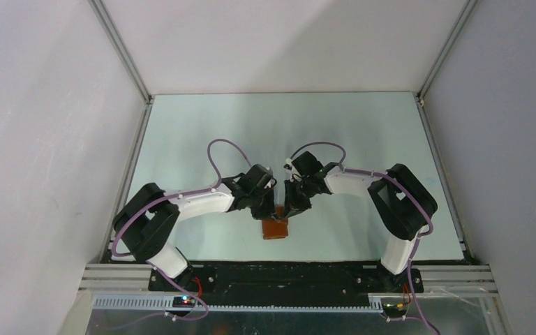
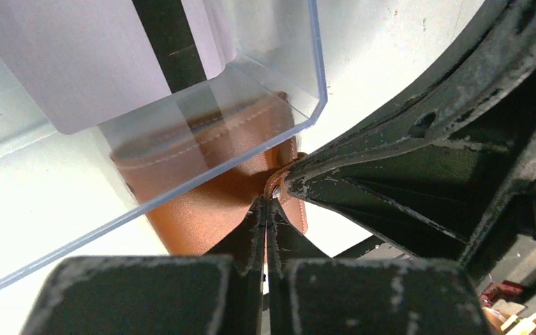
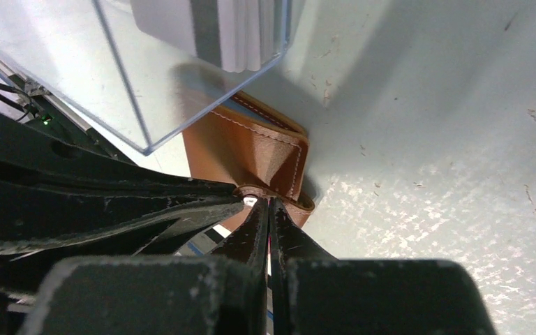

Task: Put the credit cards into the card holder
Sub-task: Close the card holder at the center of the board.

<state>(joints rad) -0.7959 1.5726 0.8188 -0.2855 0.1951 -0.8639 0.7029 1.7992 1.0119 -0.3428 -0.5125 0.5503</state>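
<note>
The card holder (image 1: 274, 227), a tan-brown leather wallet, lies on the table between the two arms. Both grippers meet at its snap tab (image 3: 279, 195). My left gripper (image 2: 268, 204) is shut, its tips pinched at the tab beside the metal snap, with a thin sliver of leather between them. My right gripper (image 3: 269, 203) is shut on the same tab from the other side. The credit cards (image 2: 112, 63), pale with a dark stripe, stand in a clear plastic box (image 2: 279, 84) just beyond the wallet. The credit cards (image 3: 213, 31) also show in the right wrist view.
The clear box (image 3: 112, 77) overlaps the far part of the wallet (image 2: 202, 209) in both wrist views. Grey walls and aluminium posts close off the pale table (image 1: 363, 132) on three sides. The arm bases stand at the near edge.
</note>
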